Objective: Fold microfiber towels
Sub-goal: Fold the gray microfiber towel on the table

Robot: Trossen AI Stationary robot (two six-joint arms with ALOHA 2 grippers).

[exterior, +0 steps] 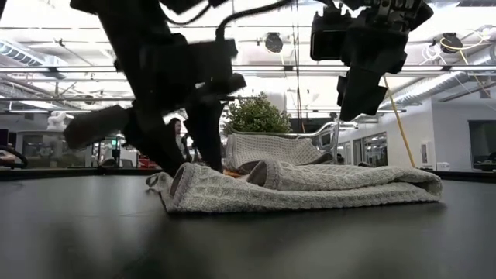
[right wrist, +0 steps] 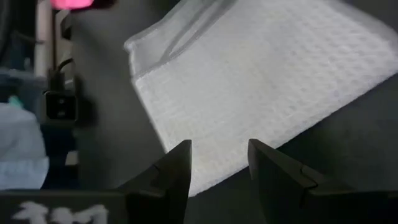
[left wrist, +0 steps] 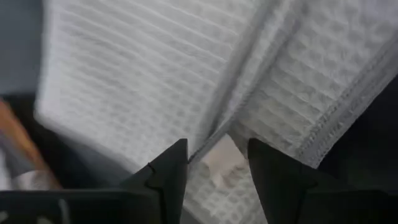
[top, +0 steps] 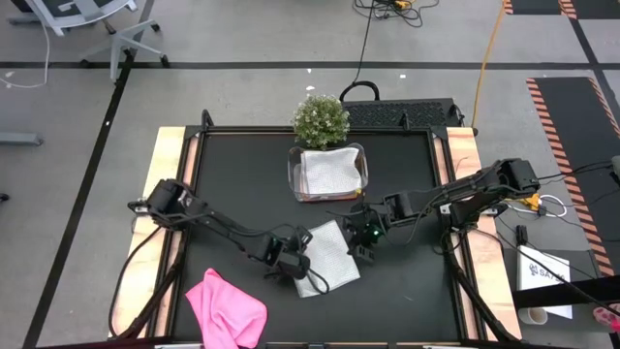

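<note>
A light grey microfiber towel lies folded in several layers on the black table, mid-table toward the near side. My left gripper is open, tipped steeply down at the towel's left end; the cloth and a small white label show between its fingers. My right gripper hangs open over the towel's right side, well above the cloth. A bright pink towel lies crumpled near the front left edge. Another grey towel rests folded in a clear tub. My left gripper stands open over the folded towel's left end, its fingers slanting down from the table's left. I cannot tell whether the fingertips touch the cloth.
The clear tub stands at the far middle with a small potted plant behind it. Bare black table lies to the right of the towel and along the front right. In the right wrist view the folded towel's edge runs slantwise between the fingertips.
</note>
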